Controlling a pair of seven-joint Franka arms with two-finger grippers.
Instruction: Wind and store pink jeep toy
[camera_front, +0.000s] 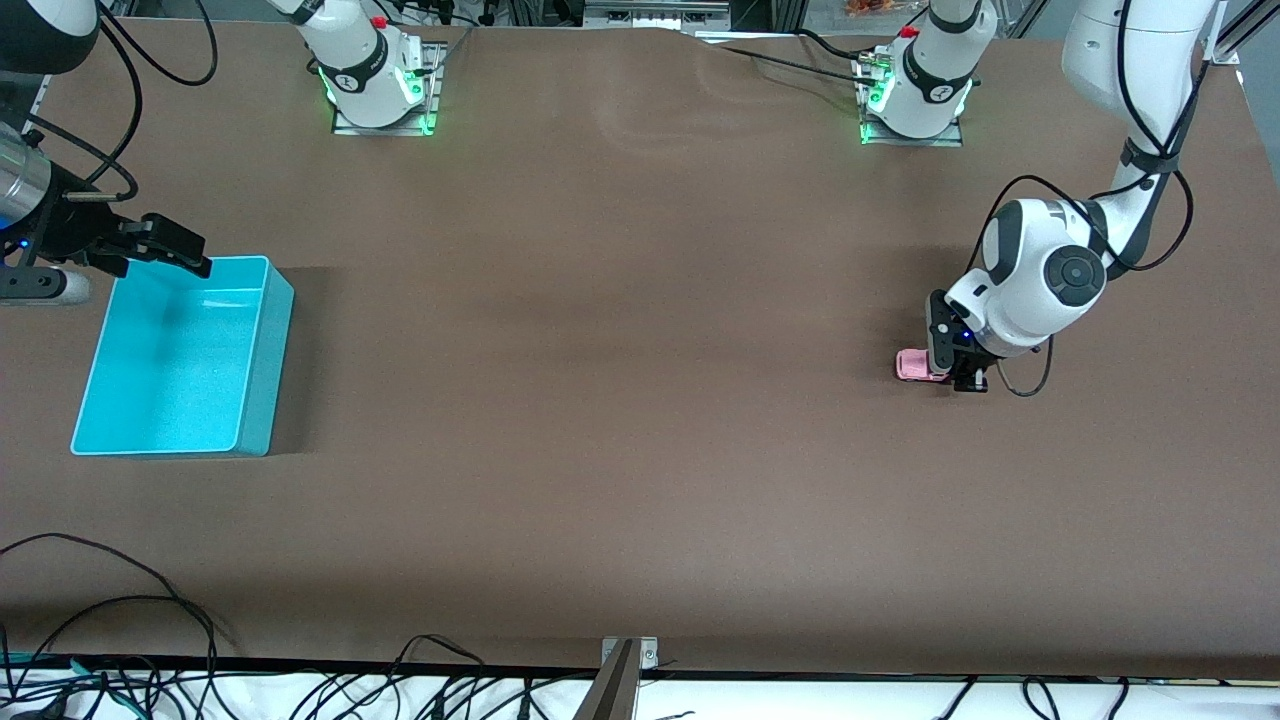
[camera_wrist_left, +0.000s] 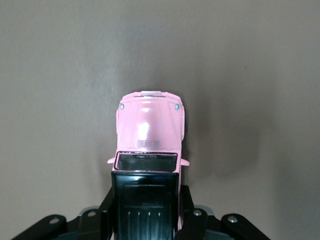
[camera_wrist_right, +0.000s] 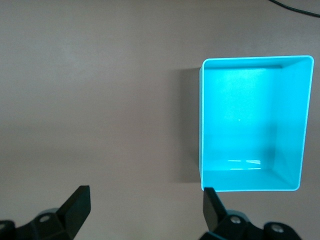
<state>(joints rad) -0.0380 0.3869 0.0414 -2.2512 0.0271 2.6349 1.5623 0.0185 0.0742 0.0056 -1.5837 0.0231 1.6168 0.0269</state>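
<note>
The pink jeep toy (camera_front: 912, 364) stands on the brown table toward the left arm's end. In the left wrist view its pink hood (camera_wrist_left: 149, 125) points away from the camera and its black roof lies between my fingers (camera_wrist_left: 186, 210). My left gripper (camera_front: 952, 372) is down at the table and shut on the jeep's rear half. The turquoise bin (camera_front: 255, 345) stands open and empty toward the right arm's end; the right wrist view shows its rim (camera_wrist_right: 201, 125). My right gripper (camera_front: 170, 250) hangs open and empty over the bin's edge nearest the robots' bases.
The green-lit arm bases (camera_front: 378, 90) stand along the table's edge farthest from the front camera. Cables (camera_front: 120, 640) lie off the table edge nearest that camera. Bare brown tabletop lies between the jeep and the bin.
</note>
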